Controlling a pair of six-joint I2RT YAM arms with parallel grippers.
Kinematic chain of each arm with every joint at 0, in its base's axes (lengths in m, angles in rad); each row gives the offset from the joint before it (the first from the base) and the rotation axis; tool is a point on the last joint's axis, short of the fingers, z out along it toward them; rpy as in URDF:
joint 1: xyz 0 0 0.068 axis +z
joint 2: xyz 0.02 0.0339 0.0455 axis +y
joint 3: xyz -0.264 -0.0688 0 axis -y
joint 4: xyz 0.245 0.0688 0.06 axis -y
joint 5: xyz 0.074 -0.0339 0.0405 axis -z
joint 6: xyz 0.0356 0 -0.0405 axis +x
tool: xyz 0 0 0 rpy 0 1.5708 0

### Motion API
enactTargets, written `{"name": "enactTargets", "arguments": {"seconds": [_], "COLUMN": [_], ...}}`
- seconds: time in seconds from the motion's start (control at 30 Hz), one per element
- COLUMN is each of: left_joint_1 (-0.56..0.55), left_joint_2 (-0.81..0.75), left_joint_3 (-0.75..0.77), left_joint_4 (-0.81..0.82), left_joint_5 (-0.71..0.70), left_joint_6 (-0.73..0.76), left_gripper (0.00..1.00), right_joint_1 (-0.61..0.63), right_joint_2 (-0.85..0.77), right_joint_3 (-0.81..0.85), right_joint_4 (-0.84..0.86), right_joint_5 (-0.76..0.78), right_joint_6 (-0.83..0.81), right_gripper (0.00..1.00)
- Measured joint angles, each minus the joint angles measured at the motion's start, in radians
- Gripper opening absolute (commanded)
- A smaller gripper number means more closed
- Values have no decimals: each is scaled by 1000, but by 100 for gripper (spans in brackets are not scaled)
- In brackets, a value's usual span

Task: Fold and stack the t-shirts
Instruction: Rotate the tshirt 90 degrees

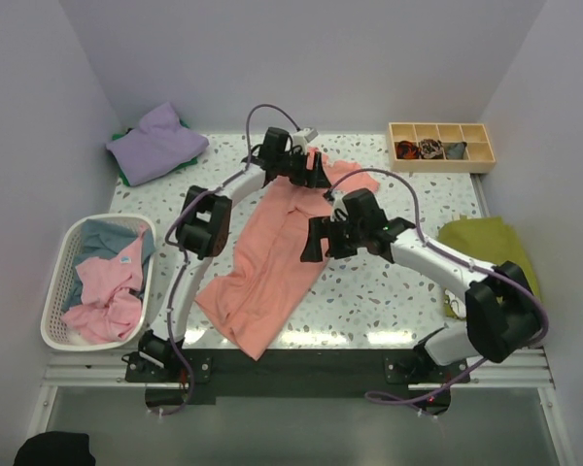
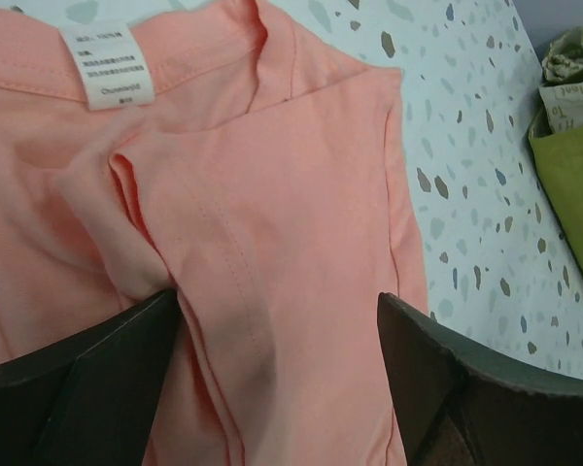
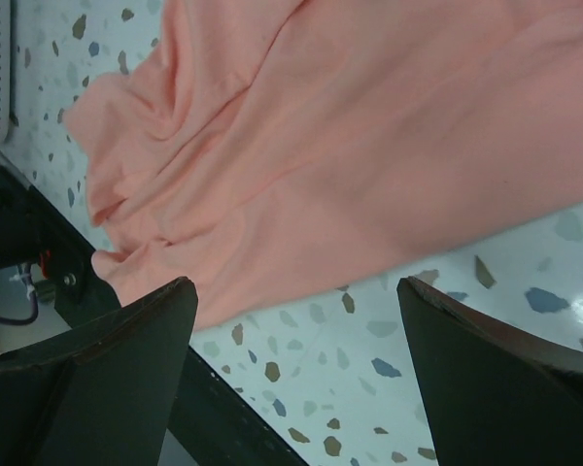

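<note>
**Two open claws over one half-laid shirt**

Two arms meet above the speckled white terrazzo table (image 1: pixel 398 282), shown from overhead and from each wrist.

(a) The large salmon-pink cotton t-shirt (image 1: pixel 272 262) lies lengthwise down the table's middle. Its collar is at the far end and its crumpled hem is at the near edge. One side appears turned inward, but no crosswise fold is made.

(b) The white perforated plastic basket (image 1: pixel 53 262) at the left holds a loose pink t-shirt (image 1: pixel 102 291) and a light blue t-shirt (image 1: pixel 102 238), both unfolded.

(c) The lavender t-shirt (image 1: pixel 155 141) sits in the far left corner, roughly folded, on a green t-shirt (image 1: pixel 121 175). I read this as the stack begun.

(d) Whether the olive-green cloth (image 1: pixel 486 243) at the right edge is a shirt, I cannot tell.

(e) My left claw (image 2: pixel 277 311) hangs over the collar region near the white sewn-in label (image 2: pixel 107 63), spread wide and gripping nothing.

(f) My right claw (image 3: pixel 296 291) is equally wide and empty, above the shirt's right edge.

By my estimate, one stack has been started, the salmon shirt is mid-fold, and two basket shirts remain.
</note>
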Motion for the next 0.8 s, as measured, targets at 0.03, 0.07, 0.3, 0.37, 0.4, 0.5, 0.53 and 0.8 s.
{"name": "enactTargets", "arguments": {"seconds": [0.03, 0.07, 0.3, 0.37, 0.4, 0.5, 0.53, 0.8], "left_joint_1": [-5, -10, -24, -18, -14, 0, 7, 72], "left_joint_2": [0, 0, 3, 13, 20, 27, 28, 42], "left_joint_3": [-4, -5, 6, 26, 36, 51, 54, 82], "left_joint_4": [-2, -7, -28, -41, -44, -45, -46, -37], "left_joint_5": [10, 14, -18, -27, -33, -58, -69, -170], "left_joint_6": [6, 12, 64, 71, 76, 90, 93, 93], "left_gripper": [88, 88, 88, 88, 89, 89, 89, 89], "right_joint_1": [21, 42, 163, 179, 186, 191, 191, 173], "right_joint_2": [20, 45, 274, 332, 345, 346, 346, 393], "right_joint_3": [3, 6, 47, 55, 60, 75, 81, 201], "right_joint_4": [12, 26, 133, 160, 167, 154, 141, -14], "right_joint_5": [-5, -10, -62, -69, -78, -22, 2, 244], "right_joint_6": [2, 5, 47, 61, 72, 77, 77, 53], "right_gripper": [88, 88, 87, 88, 88, 89, 89, 91]}}
